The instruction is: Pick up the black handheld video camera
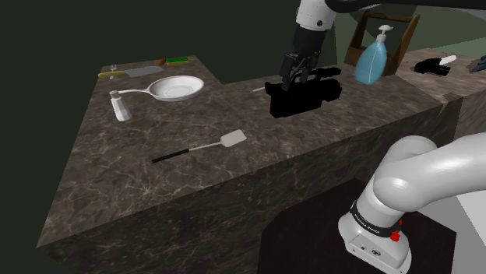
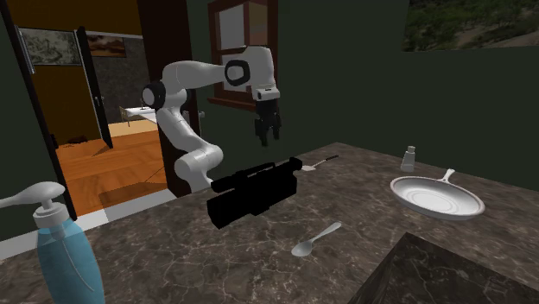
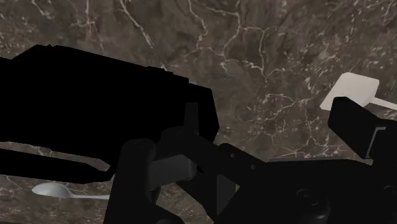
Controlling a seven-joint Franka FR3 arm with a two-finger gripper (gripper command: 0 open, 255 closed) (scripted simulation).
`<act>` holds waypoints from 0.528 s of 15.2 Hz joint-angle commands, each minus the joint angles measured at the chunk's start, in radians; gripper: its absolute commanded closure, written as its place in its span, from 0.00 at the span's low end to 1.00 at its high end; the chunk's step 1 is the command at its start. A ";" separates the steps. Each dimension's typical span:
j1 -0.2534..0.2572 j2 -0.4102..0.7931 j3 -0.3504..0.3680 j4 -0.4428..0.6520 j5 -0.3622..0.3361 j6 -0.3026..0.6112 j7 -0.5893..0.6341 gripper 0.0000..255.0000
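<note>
The arm (image 1: 413, 194) stands nearest in the shoulder view, its white lower link at the lower right. The dark marbled desk (image 1: 156, 187) carries all items. The black handheld video camera (image 1: 304, 95) lies on the desk, between the white pan (image 1: 177, 88) and the blue soap bottle (image 1: 371, 61) in the shoulder view. The hand (image 2: 268, 136) hangs above the camera, released: its fingers stand apart and grasp nothing. A white spatula (image 1: 204, 146) lies near the desk's front edge. A shaker (image 1: 120, 105) stands just beside the pan handle. A spoon (image 2: 315, 240) lies near the camera.
</note>
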 commanded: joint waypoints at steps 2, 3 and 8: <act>0.016 -0.007 -0.037 -0.004 -0.021 -0.010 -0.095 0.00; 0.034 -0.011 -0.076 -0.005 -0.044 -0.019 -0.189 0.00; 0.125 0.028 -0.266 0.045 -0.162 -0.055 -0.660 0.00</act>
